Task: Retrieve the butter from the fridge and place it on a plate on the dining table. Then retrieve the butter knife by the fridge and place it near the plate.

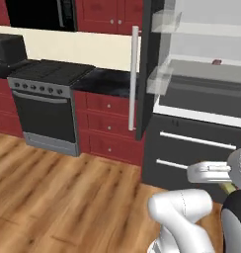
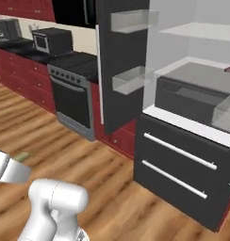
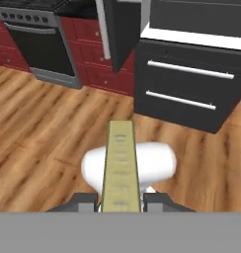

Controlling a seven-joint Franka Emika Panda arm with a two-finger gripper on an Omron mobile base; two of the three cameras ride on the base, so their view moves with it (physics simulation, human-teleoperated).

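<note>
While the butter (image 3: 121,165) rides in the jaws, the step in hand, as I judge it, is carrying it from the open fridge (image 1: 201,99) to the plate on the dining table, and doing that well means keeping the hand level and the grip unchanged as the base drives.

From the left base view, the arm is folded low at the lower right, in front of the fridge drawers. A pale olive end of the stick peeks out just below the white hand, near the lower drawer handle. The fridge door stands open beside the red cabinets (image 1: 110,123), and the stove (image 1: 46,106) sits well to the left. A tiny red item (image 1: 217,62) lies on a fridge shelf; it is no part of the job.

From the right base view, the hand reaches off the left edge, and the stick's olive tip shows just past it over the wooden floor (image 2: 112,188), well apart from the fridge.

From the hand view, the gripper (image 3: 121,200) is clamped on the butter: the stick runs straight out between the two dark tips, which press against its sides. It sits centred in the jaws and points toward the fridge drawers, so any turn should be slow to keep it from slipping.
</note>
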